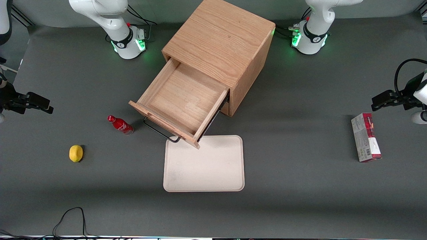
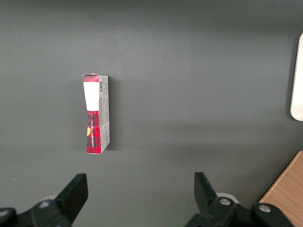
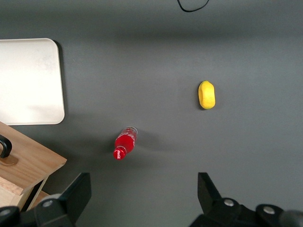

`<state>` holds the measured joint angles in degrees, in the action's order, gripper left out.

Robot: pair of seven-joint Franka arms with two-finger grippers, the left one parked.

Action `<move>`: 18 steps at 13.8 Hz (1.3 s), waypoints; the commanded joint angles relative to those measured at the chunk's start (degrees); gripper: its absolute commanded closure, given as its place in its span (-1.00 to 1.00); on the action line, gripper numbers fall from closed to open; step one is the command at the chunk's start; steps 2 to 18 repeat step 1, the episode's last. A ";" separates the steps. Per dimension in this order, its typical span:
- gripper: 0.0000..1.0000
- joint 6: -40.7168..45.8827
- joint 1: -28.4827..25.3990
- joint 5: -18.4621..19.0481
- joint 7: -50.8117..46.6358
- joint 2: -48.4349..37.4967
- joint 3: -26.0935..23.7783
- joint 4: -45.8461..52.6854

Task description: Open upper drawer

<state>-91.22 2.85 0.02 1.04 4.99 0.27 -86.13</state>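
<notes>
Sitting pulled well out of the oak cabinet (image 1: pixel 220 43): upper drawer (image 1: pixel 181 100), black handle (image 1: pixel 160 130) above tray (image 1: pixel 204 166) edge | bottle (image 1: pixel 120 124), lemon (image 1: pixel 76 153) nearby | gripper (image 3: pixel 142 198) at working arm's end, jaws apart, holding nothing

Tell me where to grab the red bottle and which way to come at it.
Grip the red bottle across its body, below the narrow neck, descending from above: it lies clear on the table between lemon and upper drawer. The gripper hangs open, empty, toward the working arm's end.
</notes>
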 commanded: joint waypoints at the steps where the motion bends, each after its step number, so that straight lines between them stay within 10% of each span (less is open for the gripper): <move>1: -1.00 0.43 -1.18 1.13 -1.83 0.38 0.61 0.96; 18: -1.00 0.43 -1.18 1.13 -1.83 0.38 0.61 0.96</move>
